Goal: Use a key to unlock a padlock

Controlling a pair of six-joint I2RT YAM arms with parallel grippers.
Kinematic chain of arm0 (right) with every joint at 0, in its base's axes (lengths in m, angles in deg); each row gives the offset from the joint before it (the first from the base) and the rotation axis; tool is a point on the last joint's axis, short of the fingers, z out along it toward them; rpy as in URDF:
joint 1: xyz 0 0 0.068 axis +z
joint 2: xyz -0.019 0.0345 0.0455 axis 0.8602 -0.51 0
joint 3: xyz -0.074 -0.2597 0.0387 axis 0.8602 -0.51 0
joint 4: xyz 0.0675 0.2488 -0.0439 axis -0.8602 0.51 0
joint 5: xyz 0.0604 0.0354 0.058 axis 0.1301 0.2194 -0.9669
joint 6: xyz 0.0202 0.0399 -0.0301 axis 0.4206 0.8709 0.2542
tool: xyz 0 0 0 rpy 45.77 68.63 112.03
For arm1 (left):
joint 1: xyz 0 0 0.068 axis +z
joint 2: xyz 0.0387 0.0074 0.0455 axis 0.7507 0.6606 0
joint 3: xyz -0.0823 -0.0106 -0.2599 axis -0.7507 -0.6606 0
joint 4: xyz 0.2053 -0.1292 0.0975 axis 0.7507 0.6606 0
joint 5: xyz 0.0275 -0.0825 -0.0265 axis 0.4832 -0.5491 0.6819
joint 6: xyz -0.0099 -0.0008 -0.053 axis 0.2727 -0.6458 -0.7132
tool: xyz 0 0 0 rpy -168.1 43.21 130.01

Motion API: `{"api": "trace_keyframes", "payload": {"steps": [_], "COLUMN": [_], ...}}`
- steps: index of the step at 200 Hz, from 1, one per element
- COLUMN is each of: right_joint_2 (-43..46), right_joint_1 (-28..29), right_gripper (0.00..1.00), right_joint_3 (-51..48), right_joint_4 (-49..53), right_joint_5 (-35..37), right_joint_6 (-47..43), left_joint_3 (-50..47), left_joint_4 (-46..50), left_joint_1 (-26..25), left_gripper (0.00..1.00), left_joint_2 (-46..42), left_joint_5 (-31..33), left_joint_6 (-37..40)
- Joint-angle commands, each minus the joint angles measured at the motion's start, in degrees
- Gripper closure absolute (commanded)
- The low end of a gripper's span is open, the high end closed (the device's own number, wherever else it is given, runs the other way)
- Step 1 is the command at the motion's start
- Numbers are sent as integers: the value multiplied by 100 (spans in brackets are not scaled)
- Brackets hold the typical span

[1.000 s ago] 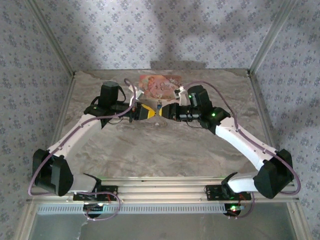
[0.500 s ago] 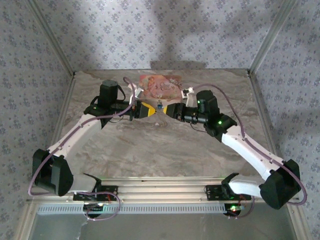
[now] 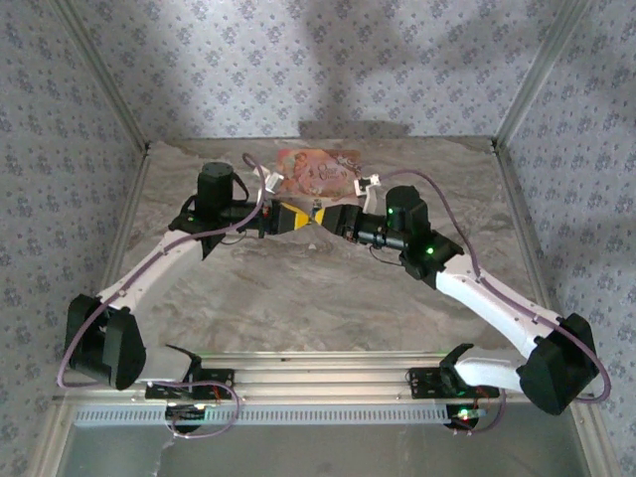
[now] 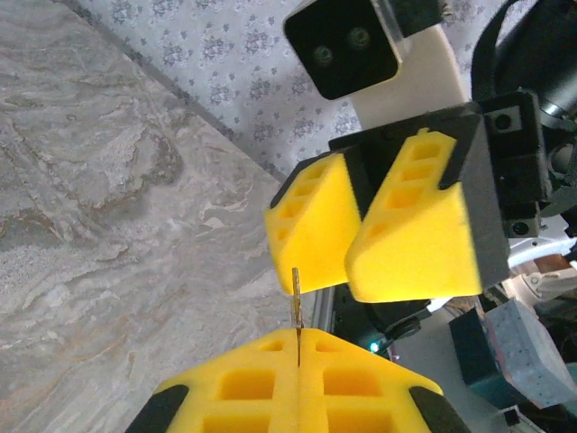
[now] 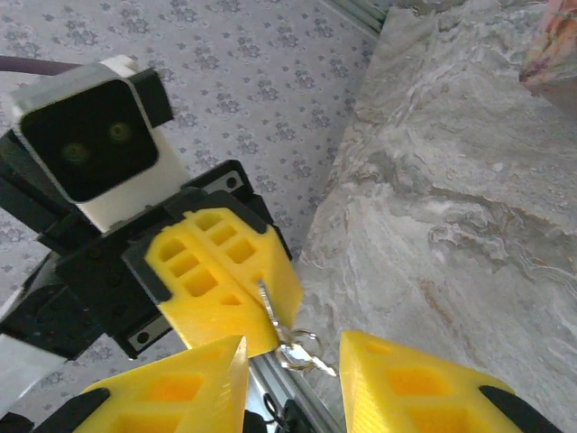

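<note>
Left fingers (image 4: 243,388) were clamped on the thin, stiff, light key (image 4: 295,302), likely slippery metal, best pinched flat-sided; right fingers (image 5: 406,379) stood apart.

The tabletop (image 3: 298,298) has a grey-beige marble look with swirly veins all over. A flat pink printed box (image 3: 316,169) lies at the far edge, roughly centre, close to the back wall (image 3: 298,70). The walls on three sides are covered in pale blue-grey wallpaper with little flower sprigs. Bare metal posts run up the back corners, the left post (image 3: 99,75) and the right post (image 3: 538,70), and both lean outward in the overhead view. Along the near edge there's a set of aluminium rails (image 3: 318,370), and just below them a perforated metal strip (image 3: 328,415).
</note>
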Motion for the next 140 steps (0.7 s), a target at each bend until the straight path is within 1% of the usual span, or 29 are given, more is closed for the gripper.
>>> {"api": "trace_keyframes", "payload": {"steps": [1, 36, 95, 140], "right_joint_2": [-17, -104, -99, -143], "right_joint_1": [66, 98, 93, 61], "right_gripper": [68, 70, 69, 64], "right_joint_3": [-9, 44, 13, -24], "right_joint_4": [-256, -251, 42, 64], "right_joint_5": [113, 123, 338, 413], "right_joint_6": [91, 100, 26, 75], "left_joint_3": [-45, -60, -60, -69], "left_joint_4": [-419, -459, -479, -454], "left_joint_1": [37, 46, 64, 98], "left_gripper": [100, 100, 100, 100], "left_joint_2": [-100, -124, -149, -176], "left_joint_5": [-28, -17, -17, -21], "left_joint_6": [-287, -339, -370, -369]}}
